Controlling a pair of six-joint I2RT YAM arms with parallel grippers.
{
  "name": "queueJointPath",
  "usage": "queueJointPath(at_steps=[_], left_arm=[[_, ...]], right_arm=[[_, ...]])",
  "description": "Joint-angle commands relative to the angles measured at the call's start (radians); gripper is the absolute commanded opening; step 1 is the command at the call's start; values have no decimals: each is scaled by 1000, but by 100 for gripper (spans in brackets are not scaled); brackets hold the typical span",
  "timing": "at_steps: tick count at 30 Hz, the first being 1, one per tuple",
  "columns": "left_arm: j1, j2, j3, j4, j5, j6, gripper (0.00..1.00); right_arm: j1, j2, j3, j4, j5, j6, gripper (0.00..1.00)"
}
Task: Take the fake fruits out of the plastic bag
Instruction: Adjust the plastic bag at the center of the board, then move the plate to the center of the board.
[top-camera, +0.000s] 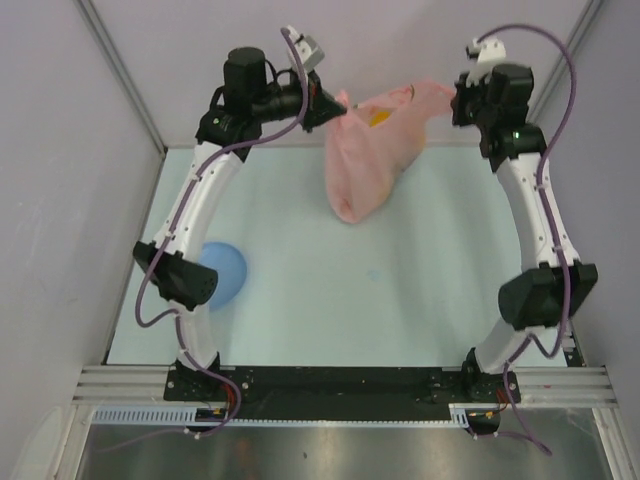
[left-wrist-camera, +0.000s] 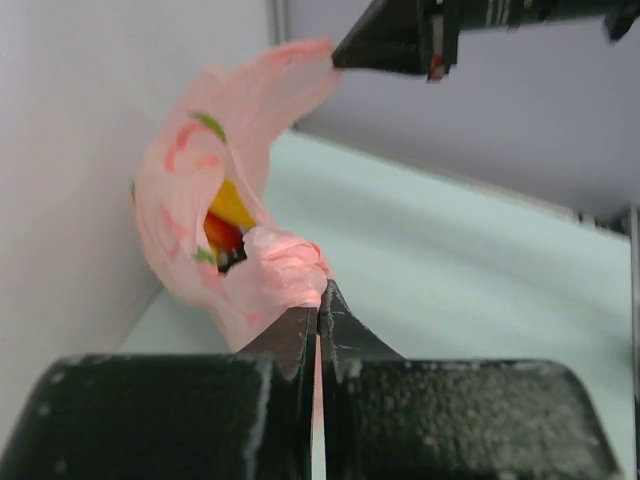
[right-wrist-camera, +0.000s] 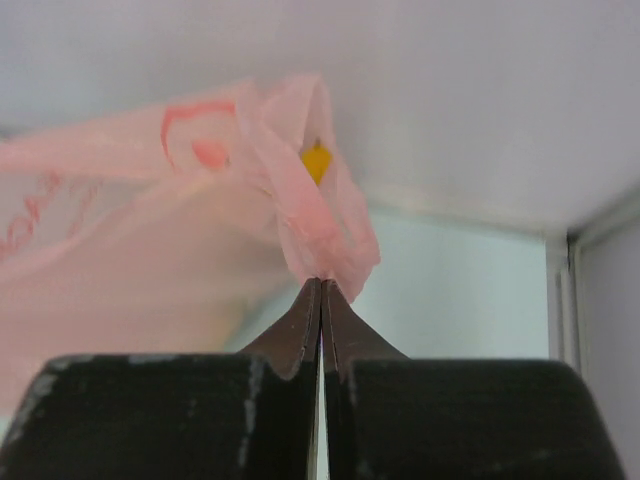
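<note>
The plastic bag (top-camera: 365, 170) is held up over the far tabletop (top-camera: 400, 300), strung between both arms. The left pincer (left-wrist-camera: 318, 300) pinches one rim and the right pincer (right-wrist-camera: 321, 285) pinches the opposite rim. Yellow and red fake fruits (left-wrist-camera: 226, 218) show inside its mouth.

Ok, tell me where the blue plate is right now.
In the top view the blue plate lies on the table, left side, partly under the left arm's elbow, nearer than the plastic bag.
</note>
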Motion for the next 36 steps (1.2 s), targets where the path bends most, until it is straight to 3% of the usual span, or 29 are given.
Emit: queueJointPath(at_steps=[1, 2, 5, 7, 8, 9, 10, 11, 13, 15, 16, 18, 22, 30, 36], left_arm=[[-28, -199, -259, -227, 98, 245, 0], [-45, -222, -324, -258, 84, 285, 0], [-47, -316, -575, -249, 20, 298, 0], [-44, -350, -687, -228, -18, 252, 33], [-41, -380, -706, -230, -29, 234, 49], [-33, -396, -718, -247, -43, 202, 73], [-24, -414, -738, -258, -57, 191, 82], [10, -454, -749, -272, -84, 192, 87], [69, -509, -813, -283, -129, 206, 89], [221, -569, -872, -269, -166, 201, 96], [325, -574, -905, -283, -179, 212, 96], [402, -556, -938, -331, -282, 271, 96], [579, -516, -1109, -317, -461, 306, 94], [718, -425, -1239, -266, -736, 195, 88], [797, -378, -1294, -229, -744, 220, 82]], right_arm=[[1, -327, -402, -50, 57, 41, 0], [5, -382, -576, -64, 59, 40, 0], [13, -547, -775, -135, 70, 49, 0], [-1, -619, -887, -159, 56, 67, 0], [-8, -634, -904, -169, 45, 72, 8], [-16, -642, -907, -184, 26, 66, 16], [-25, -651, -904, -189, -19, 61, 27], [-30, -657, -898, -193, -24, 58, 51], [-32, -666, -866, -210, -31, 51, 68], [-31, -667, -825, -236, -47, 44, 84], [-33, -665, -806, -244, -48, 47, 87], [-33, -657, -771, -276, -60, 51, 93], [-35, -636, -700, -293, -71, 60, 95], [-33, -578, -664, -305, -102, 52, 95], [-30, -553, -665, -314, -131, 60, 95]])
